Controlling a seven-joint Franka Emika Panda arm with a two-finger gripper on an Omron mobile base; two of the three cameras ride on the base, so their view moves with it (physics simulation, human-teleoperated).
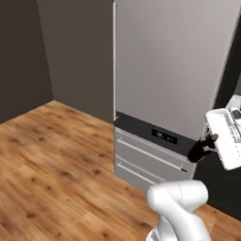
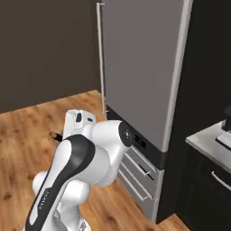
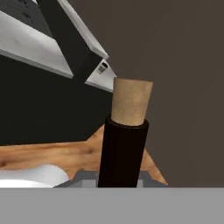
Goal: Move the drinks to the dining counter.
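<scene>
wood floor (image 1: 56, 155) and a tall grey fridge (image 1: 169, 66) with drawers below are faced, so the base is judged to be in transit between counters. wine bottle (image 3: 124, 140), dark with a cork on top, is seen upright close in the hand view, carried off any surface, presumably for the dining counter. gripper (image 1: 207, 146) is held out at the right in the left base view, jaws closed tight on the wine bottle, a dark shape with a tan tip. grey worktop corner (image 2: 212, 140) is seen at right
</scene>
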